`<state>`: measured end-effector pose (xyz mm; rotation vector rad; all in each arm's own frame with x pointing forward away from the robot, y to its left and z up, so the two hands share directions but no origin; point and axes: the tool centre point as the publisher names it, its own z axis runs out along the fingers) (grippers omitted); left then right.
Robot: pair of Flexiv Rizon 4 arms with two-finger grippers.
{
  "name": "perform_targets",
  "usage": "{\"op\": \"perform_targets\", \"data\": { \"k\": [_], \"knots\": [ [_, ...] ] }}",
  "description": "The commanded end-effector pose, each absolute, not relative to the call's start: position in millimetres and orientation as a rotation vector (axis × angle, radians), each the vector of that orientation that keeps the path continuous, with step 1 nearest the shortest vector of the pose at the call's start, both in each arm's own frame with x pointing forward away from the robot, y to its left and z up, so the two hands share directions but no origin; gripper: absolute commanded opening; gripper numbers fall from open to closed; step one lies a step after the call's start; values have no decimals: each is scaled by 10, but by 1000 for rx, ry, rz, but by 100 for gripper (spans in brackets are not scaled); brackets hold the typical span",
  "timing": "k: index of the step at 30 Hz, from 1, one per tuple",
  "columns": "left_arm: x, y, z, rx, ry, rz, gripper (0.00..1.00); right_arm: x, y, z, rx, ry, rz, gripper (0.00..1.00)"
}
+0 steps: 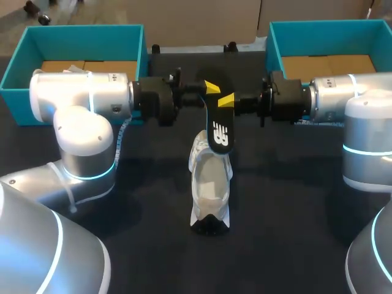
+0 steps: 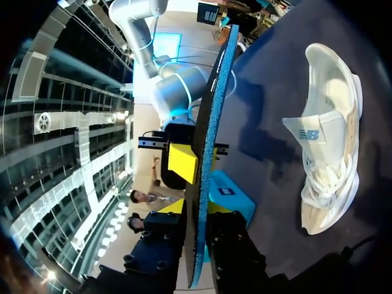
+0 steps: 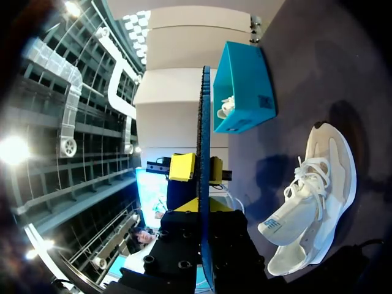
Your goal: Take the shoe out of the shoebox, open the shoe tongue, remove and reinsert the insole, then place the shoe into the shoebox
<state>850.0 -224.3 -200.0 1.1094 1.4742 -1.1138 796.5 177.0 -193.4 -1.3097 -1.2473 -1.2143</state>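
Black insole [image 1: 219, 130], held clear of the shoe [image 1: 210, 184] and lying about level above the middle of the tabletop [image 1: 294, 214]. Left tool [image 1: 208, 89] and right tool [image 1: 228, 100] meet at its far end from opposite sides. In each wrist view the insole runs edge-on between that tool's own fingers, which sit narrow and pressed to its two faces, so both tools appear to be gripping it.

The white shoe stands on its sole directly beneath. Its long axis runs from the robot's side of the tabletop toward the far side. The near end of the insole is over the shoe's far portion. The tongue appears to be pulled open, and the mouth faces upward. Which end is the toe cannot be told with certainty.

Key relation: the insole's long axis is about horizontal, like the shoe's, and both lie in the same midline plane. Reinsertion therefore seems to call for keeping the insole along the shoe's axis while lowering it into the mouth. Neither arm is nearer, since both tools sit equally above the shoe.

Two teal containers stand at the far corners, the left shoebox [image 1: 79, 29] and the right shoebox [image 1: 324, 26]. Both are well apart from the shoe.
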Motion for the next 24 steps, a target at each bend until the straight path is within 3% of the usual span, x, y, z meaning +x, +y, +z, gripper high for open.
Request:
{"op": "perform_targets", "data": {
  "k": [1, 10, 11, 12, 13, 24],
  "knots": [
    [8493, -2251, -2020, 1107, 1478, -1114, 1, 7958, 1783, -1937, -1312, -1246, -1216, 0],
    [8485, -2229, -2014, 1109, 1475, -1109, 0, 7958, 1783, -1937, -1312, -1246, -1216, 0],
    [8482, -2222, -2010, 1109, 1474, -1109, 0, 7958, 1783, -1937, -1312, -1246, -1216, 30],
    [8479, -2216, -2006, 1109, 1473, -1109, 0, 7958, 1783, -1937, -1312, -1246, -1216, 87],
    [8475, -2208, -2002, 1109, 1472, -1109, 0, 7951, 1758, -1936, -1303, -1249, -1223, 100],
    [8318, -1979, -1937, 1165, 1552, -1212, 0, 7800, 1310, -1796, -1202, -1523, -1249, 100]
  ]
}}
